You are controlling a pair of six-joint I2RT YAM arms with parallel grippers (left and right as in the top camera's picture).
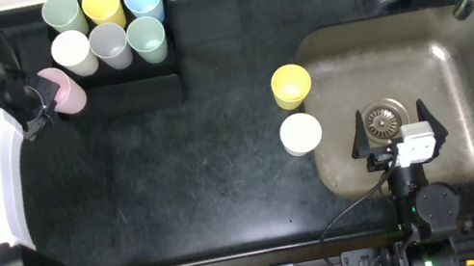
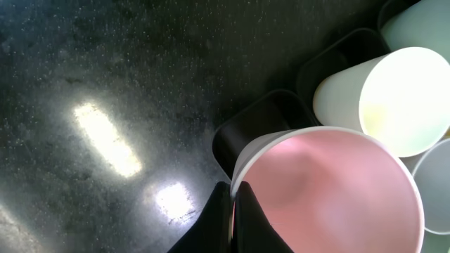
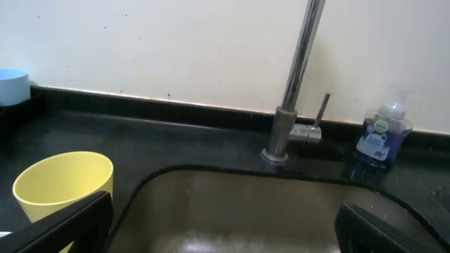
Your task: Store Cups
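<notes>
Here, near to far:
- Right gripper (image 1: pixel 390 116): jaws spread, empty, above the sink (image 1: pixel 455 36).
- White cup (image 1: pixel 301 133) and yellow cup (image 1: pixel 291 85): on the counter beside the sink, not yet stored.
- Left gripper (image 2: pixel 232 195): pinching the pink cup (image 2: pixel 330 190) by its rim, by a vacant slot of the black rack (image 1: pixel 147 92).
- Racked cups (image 1: pixel 109 40): six stored; apparently three remain.

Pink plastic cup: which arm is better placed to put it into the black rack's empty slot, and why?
Left. The left gripper grips the pink plastic cup by its rim, right beside the black cup rack and its empty slot. The right gripper hangs open over the steel sink, far from the rack.
</notes>
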